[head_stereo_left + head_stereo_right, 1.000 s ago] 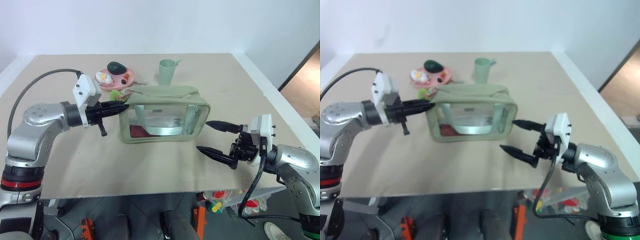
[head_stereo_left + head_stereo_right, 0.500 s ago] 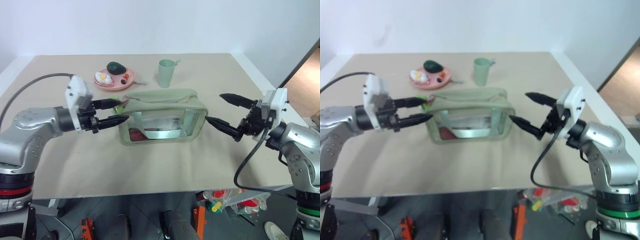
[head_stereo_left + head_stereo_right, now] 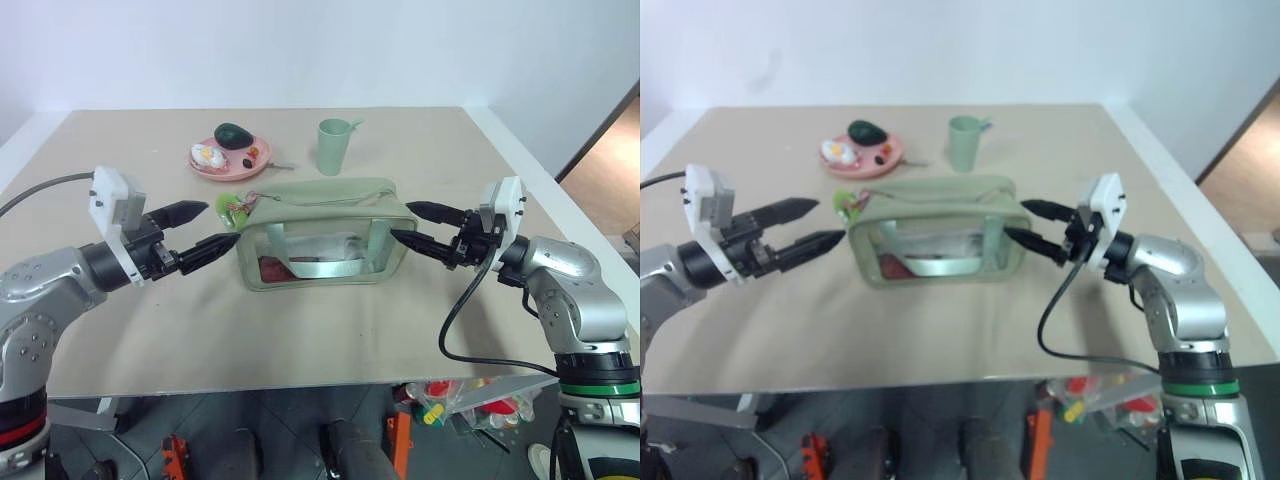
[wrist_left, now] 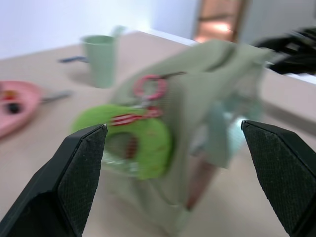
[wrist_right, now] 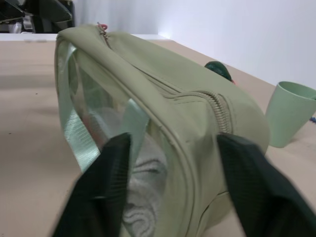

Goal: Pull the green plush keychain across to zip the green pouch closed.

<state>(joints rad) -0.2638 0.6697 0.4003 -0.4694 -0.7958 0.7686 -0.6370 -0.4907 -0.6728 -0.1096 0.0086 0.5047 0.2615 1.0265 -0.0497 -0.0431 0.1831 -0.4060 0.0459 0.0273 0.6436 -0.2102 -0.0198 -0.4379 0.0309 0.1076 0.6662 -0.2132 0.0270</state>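
The left gripper [image 3: 203, 228], at centre left of the left eye frame, points level toward the pouch's near end with its two black fingers spread wide and nothing between them; its tips stand just short of the keychain [image 3: 233, 207] and touch neither it nor the bag. In the left wrist view the keychain [image 4: 132, 143] hangs at the pouch's end, a lime ring with red-pink bits, framed between the spread fingers [image 4: 74, 168]. The right gripper [image 3: 415, 224], at centre right, has its fingers set about the opposite end of the pouch [image 3: 325, 232], one above the top edge and one lower against the side; the right wrist view shows the bag's corner between the two fingers [image 5: 106, 187], partly closed about it, though whether they press the fabric cannot be told. The pouch sits mid-frame on the table [image 3: 300, 340], its clear panel showing a strap and folded contents. Toward the upper centre stand a cup [image 3: 335, 146] and, to its left, a pink plate [image 3: 230, 162] with toy food.
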